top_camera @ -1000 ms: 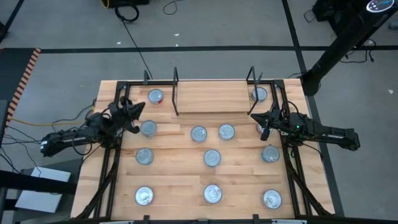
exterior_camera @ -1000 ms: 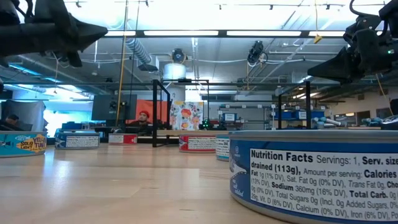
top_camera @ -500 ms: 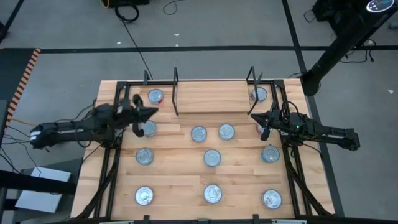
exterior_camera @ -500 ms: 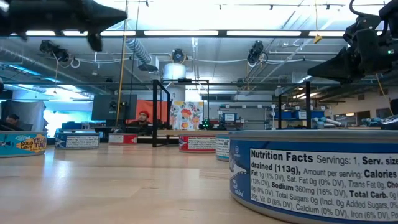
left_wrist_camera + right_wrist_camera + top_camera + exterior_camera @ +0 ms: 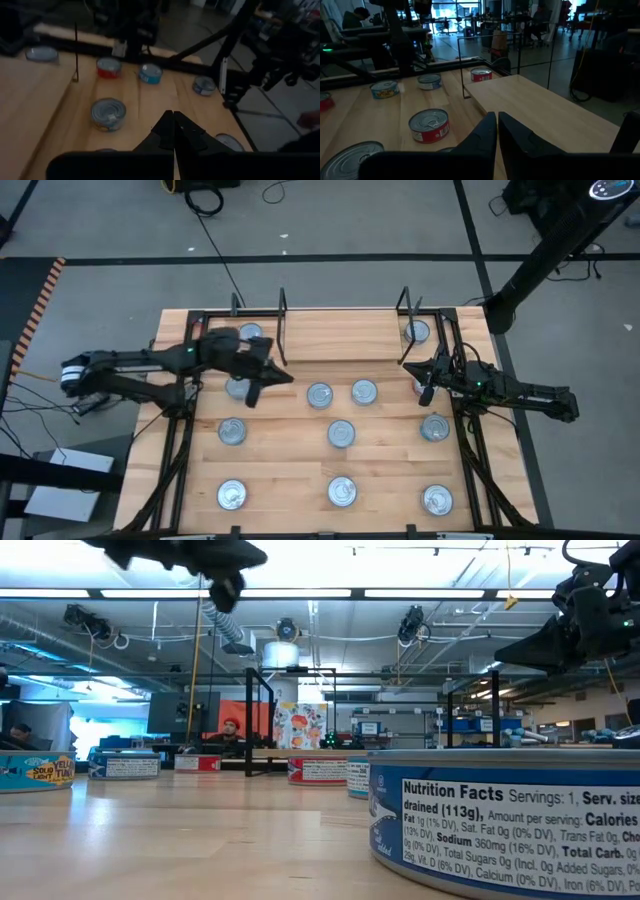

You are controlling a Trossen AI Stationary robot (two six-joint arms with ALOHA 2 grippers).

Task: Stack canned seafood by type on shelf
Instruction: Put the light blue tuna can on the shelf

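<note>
Canned seafood tins [image 5: 341, 433] lie scattered in loose rows across my wooden tabletop [image 5: 290, 470], seen from overhead as silver lids. One tin [image 5: 250, 334] sits just outside the shelf's left wire frame and another [image 5: 417, 331] just outside its right frame. The shelf [image 5: 343, 335] itself, a light board between two black wire end frames, runs along the far edge and carries no tins

My left gripper [image 5: 283, 375] reaches in from the left, hanging above the table just in front of the shelf's left end, fingers pressed together and holding nothing. My right gripper [image 5: 410, 366] hangs near the shelf's right end, fingers nearly together, also holding nothing

The overhead camera cannot show label colours. The table-level camera does: a blue tin with a nutrition panel [image 5: 505, 815] fills the near right, a blue and yellow one [image 5: 36, 770] sits at far left, and a red one [image 5: 317, 770] lies mid-table. It also shows both arms well above the surface

The left wrist camera looks past its closed fingers [image 5: 172, 131] at a red tin [image 5: 108, 67] beside a blue one [image 5: 150, 73]. The right wrist camera shows a red-labelled tin [image 5: 429, 125] and the bare shelf board [image 5: 540, 117]
</note>
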